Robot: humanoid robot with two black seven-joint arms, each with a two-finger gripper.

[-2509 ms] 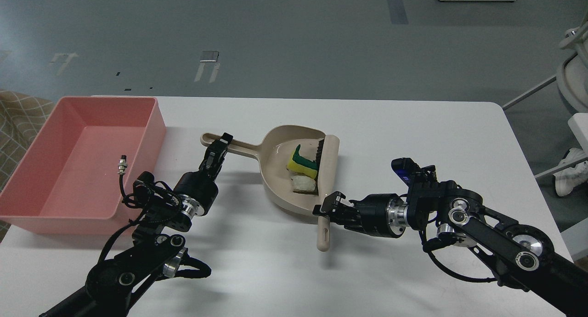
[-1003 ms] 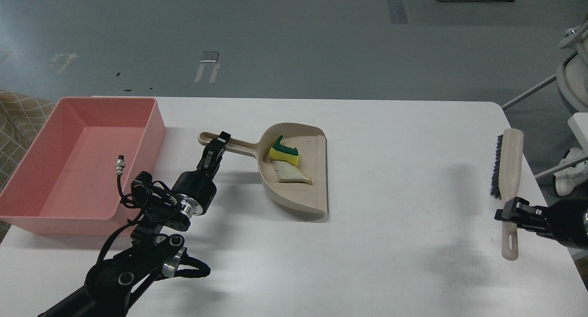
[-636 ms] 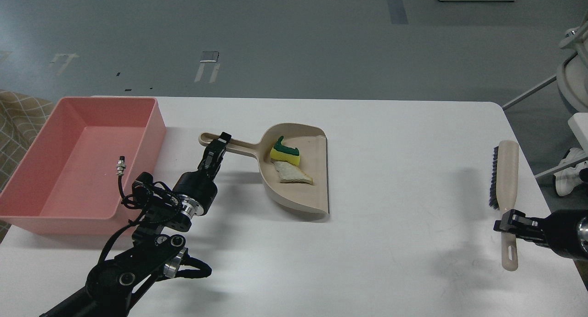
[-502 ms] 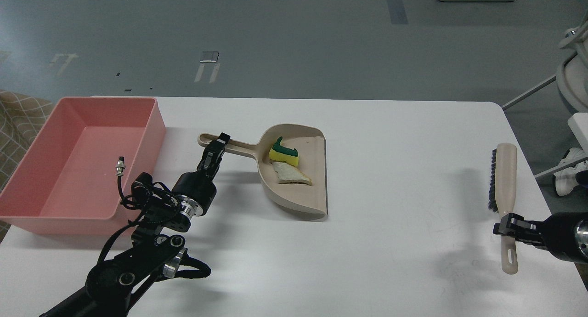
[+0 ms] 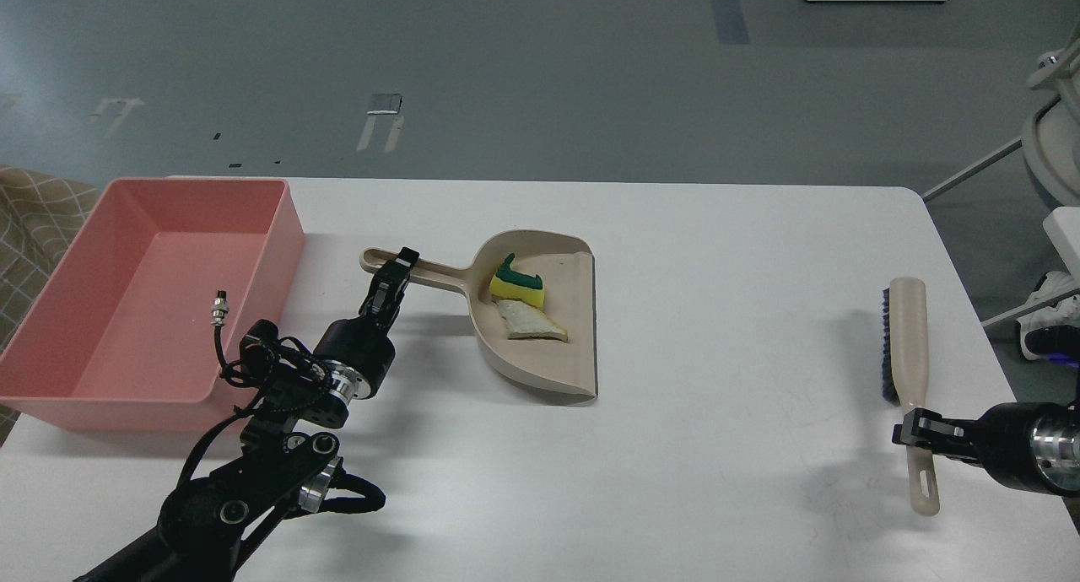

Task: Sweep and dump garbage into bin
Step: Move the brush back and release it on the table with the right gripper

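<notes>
**benchwatcher:** Grey floor behind, taped marks on it, and a white table (image 5: pixel 717 253) filling most of the head view. Anyone catch where everything sat?

**sweepfan:** Yeah. Pink bin (image 5: pixel 51 312) was at the table's left end, open side up. Only thing over it was a little cable plug off the left arm, and that hung above the bin floor rather than lying in it, as far as could be told.

**benchwatcher:** And the garbage?

**sweepfan:** Both bits were inside the dustpan (image 5: pixel 557 354), mid-table, just right of the bin but not touching it. Sponge piece (image 5: pixel 516 283), yellow with a ragged green top, was near the back wall. Sliver (image 5: pixel 530 324), off-white, lay right in front of it, touching or nearly so, hard to say which.

**benchwatcher:** Left gripper (image 5: pixel 391 280)?

**sweepfan:** It was on the dustpan's handle, which pointed left toward the bin. Fingers looked clamped around that handle near its end. Pan seemed flat on the table, mouth facing right.

**benchwatcher:** Right side?

**sweepfan:** Right gripper (image 5: pixel 915 430) came in from the right edge, well apart from the pan. It was closed on the brush (image 5: pixel 906 346) at the thin part of the handle, bristles facing left, head pointing away from the robot. Whether the brush touched the table or hung just above it, couldn't tell.
</notes>
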